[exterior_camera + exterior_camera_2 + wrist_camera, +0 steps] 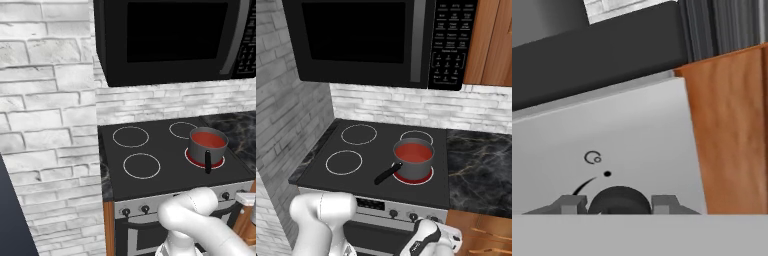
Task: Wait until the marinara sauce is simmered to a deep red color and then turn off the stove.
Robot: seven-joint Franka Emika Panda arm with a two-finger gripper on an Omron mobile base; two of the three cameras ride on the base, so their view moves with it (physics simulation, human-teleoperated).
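Overhead, a black microwave (366,40) hangs above the stove (150,180). On its near right burner, glowing red, stands a grey pot (415,167) holding red marinara sauce (413,152). Down at the silver front panel, the gripper (618,206) is clamped on a black knob (618,200).
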